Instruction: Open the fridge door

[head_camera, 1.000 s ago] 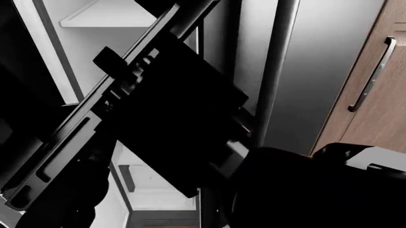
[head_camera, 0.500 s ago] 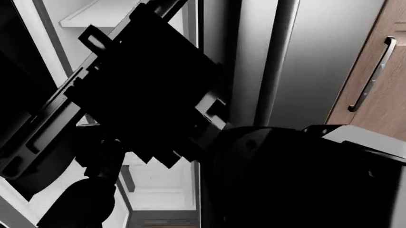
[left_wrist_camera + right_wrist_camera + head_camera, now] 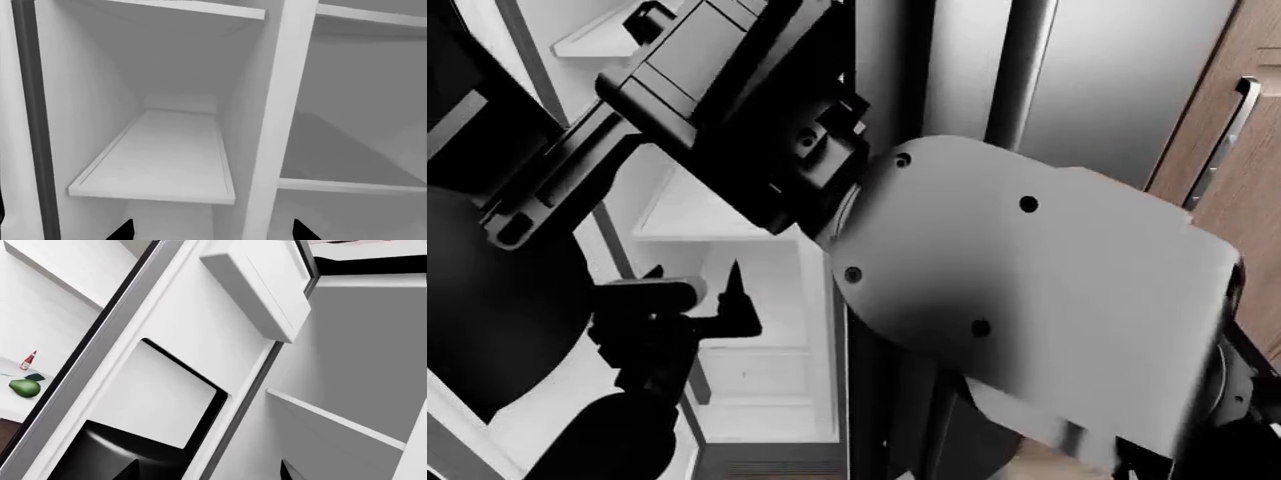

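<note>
The fridge (image 3: 1094, 90) is silver-grey steel, and its right door is closed with a slim bar handle (image 3: 1010, 90). The left door stands swung open, and the white interior (image 3: 761, 340) shows behind my arms. My left gripper (image 3: 714, 305) hangs in front of that opening. In the left wrist view it (image 3: 212, 231) is open and faces a white shelf (image 3: 160, 160), with nothing between its fingertips. My right gripper (image 3: 208, 471) is open too, close to the open door's white inner side (image 3: 180, 340) and its door bin (image 3: 260, 290).
A brown wood-grain cabinet (image 3: 1244, 210) with a bar handle (image 3: 1225, 130) stands right of the fridge. My right arm's big grey link (image 3: 1028, 290) fills the middle of the head view. Past the door, a ketchup bottle (image 3: 28, 360) and an avocado (image 3: 25, 387) lie on a white surface.
My right arm has swung up and across, and its grey link now covers the middle of the head view. My left gripper has come into clearer sight before the fridge opening.
</note>
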